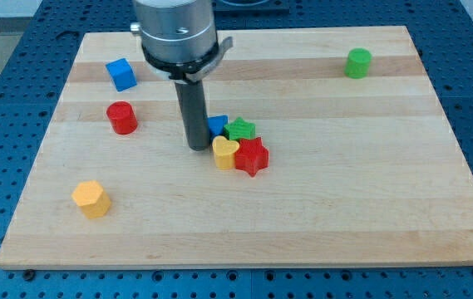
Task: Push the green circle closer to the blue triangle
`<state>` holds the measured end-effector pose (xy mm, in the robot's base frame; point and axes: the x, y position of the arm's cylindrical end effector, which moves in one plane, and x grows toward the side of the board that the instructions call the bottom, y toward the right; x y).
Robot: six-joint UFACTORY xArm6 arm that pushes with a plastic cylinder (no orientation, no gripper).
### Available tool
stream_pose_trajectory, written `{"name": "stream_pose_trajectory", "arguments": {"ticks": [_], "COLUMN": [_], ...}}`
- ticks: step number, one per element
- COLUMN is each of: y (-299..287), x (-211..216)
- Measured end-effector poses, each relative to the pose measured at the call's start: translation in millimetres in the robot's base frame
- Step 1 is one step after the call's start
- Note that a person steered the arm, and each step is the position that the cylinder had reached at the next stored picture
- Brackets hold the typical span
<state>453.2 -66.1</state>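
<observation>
Near the far right corner of the wooden tabletop [319,208] stands the green circle block [357,63], well apart from the small blue triangle block [218,125] at the centre. Our arm has no gripper, only a rod; our tip [198,147] rests just left of the triangle. We judge it best to circle behind the green circle and push it leftward. We count two green, two blue, two red, two yellow blocks.
</observation>
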Motion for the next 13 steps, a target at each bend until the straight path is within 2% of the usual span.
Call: {"name": "stream_pose_trajectory", "arguments": {"ticks": [1,2,3,4,5,6,7,8,9,10,11,12,13], "y": [-23.6,-10.5,33.1,111.9,162.0,251.0,300.2,309.4,286.0,233.8,231.3,254.3,256.0], "x": [1.5,-48.0,-96.2,-101.1,-100.9,-86.8,-126.7,-172.8,-189.0,-157.1,-119.0,-112.2,-78.2]}}
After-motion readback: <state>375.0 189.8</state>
